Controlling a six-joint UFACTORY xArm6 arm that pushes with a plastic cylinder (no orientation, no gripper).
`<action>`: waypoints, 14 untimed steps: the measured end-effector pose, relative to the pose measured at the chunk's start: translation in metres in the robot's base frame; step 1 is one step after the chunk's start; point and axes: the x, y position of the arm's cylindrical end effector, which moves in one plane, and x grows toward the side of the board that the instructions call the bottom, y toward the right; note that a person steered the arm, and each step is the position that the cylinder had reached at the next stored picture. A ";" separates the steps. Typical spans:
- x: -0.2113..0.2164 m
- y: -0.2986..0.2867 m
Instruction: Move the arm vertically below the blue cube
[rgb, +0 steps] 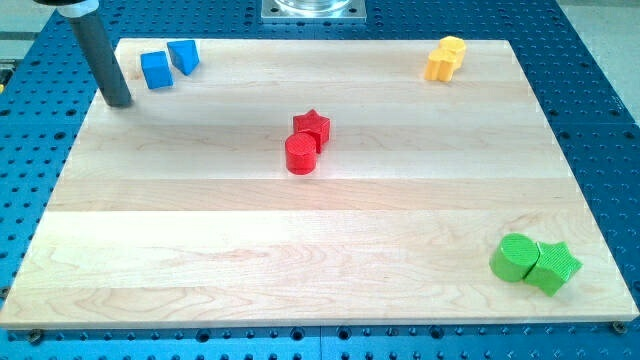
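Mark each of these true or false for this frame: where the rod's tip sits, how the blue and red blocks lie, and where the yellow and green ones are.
1. My tip is at the view's left of the blue cube, near the board's upper-left corner. True.
2. My tip is pressed against the red cylinder. False: it is far off, at the view's upper left.
3. The red star lies right beside the red cylinder, near the board's middle. True.
4. The yellow block is at the view's bottom left. False: it is at the view's upper right.
5. The green cylinder and green star sit together at the view's lower right. True.
6. Only one blue block shows. False: a second blue block sits beside the cube.
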 end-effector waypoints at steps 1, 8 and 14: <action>0.000 0.000; -0.011 0.008; 0.008 0.019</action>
